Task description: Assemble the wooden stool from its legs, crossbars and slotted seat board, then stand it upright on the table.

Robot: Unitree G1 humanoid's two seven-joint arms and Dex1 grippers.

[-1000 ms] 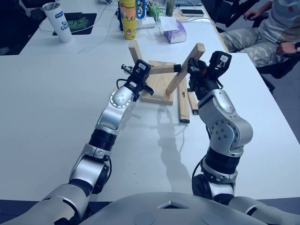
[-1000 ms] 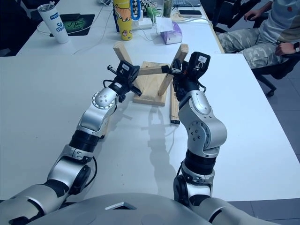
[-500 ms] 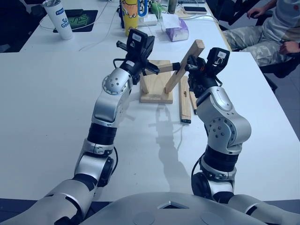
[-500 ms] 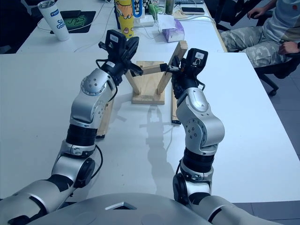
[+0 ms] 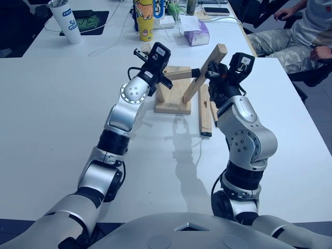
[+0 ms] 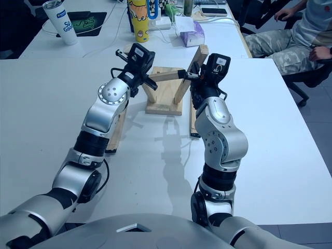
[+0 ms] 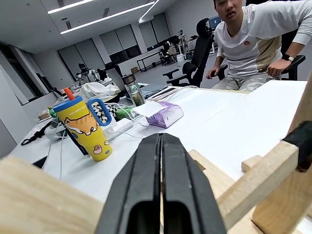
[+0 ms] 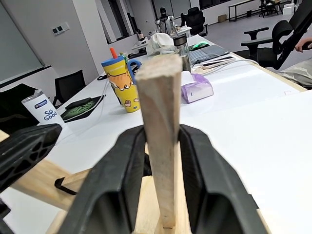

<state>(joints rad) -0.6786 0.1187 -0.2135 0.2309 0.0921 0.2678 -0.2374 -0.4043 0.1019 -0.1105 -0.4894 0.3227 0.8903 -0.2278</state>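
Note:
A half-built stool lies on the table on its seat board (image 5: 174, 101). Its tilted right leg (image 5: 193, 91) and left leg (image 6: 123, 52) stick up, joined by a crossbar (image 5: 181, 74). My right gripper (image 8: 161, 161) is shut on the right leg (image 8: 161, 122) about halfway up. My left gripper (image 5: 166, 80) is above the crossbar's left end beside the left leg. In the left wrist view its fingers (image 7: 183, 170) are pressed together with nothing visible between them, and the crossbar (image 7: 258, 178) runs off to the right leg.
Loose wooden pieces (image 5: 204, 111) lie right of the seat board, and another piece (image 6: 115, 132) lies under my left arm. A yellow cup (image 5: 144, 21), a white tumbler (image 5: 66, 23) and a purple tissue pack (image 5: 196, 36) stand at the back. A person sits at the far right.
My left wrist rose above the crossbar half a second ago and is only starting back down toward its left end. The right gripper and the stool have kept their place.

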